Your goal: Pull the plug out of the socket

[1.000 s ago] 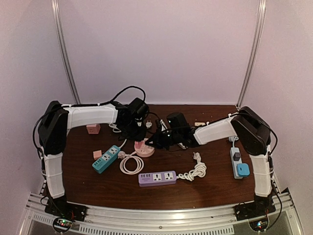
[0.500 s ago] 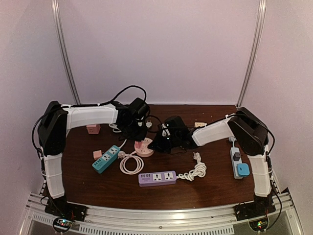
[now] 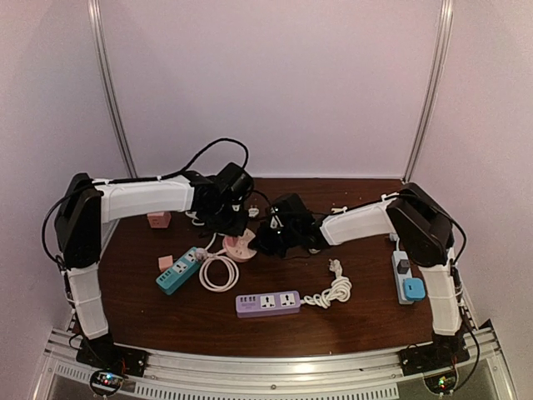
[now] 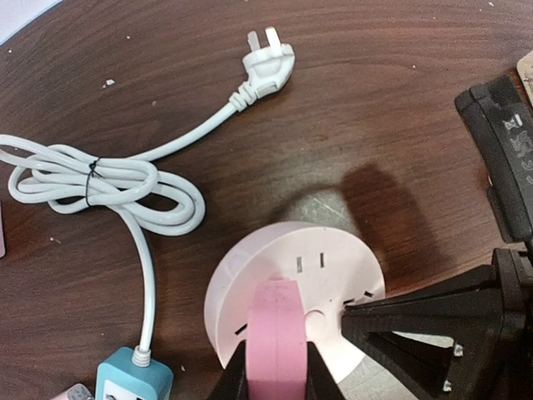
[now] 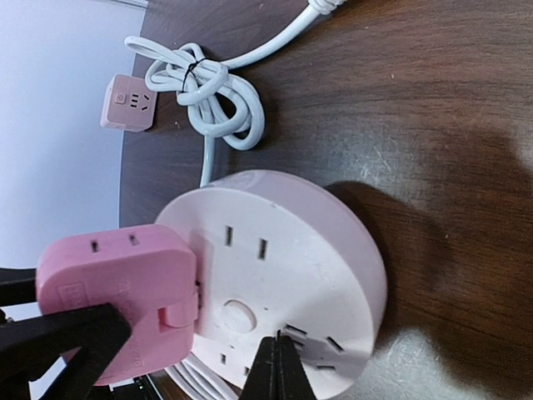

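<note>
**A:** Looking at the counter (image 3: 150, 308), where do you see the round pink socket (image 5: 291, 275)?

**B:** It lies near the counter's middle, and the pink plug (image 5: 117, 283) stands at one edge of its face.

**A:** And your grippers?

**B:** Your left gripper (image 4: 276, 375) clamps the plug's two sides. Your right gripper (image 5: 277, 367) is pinched narrow, its tips together and resting on the socket's face.
</note>
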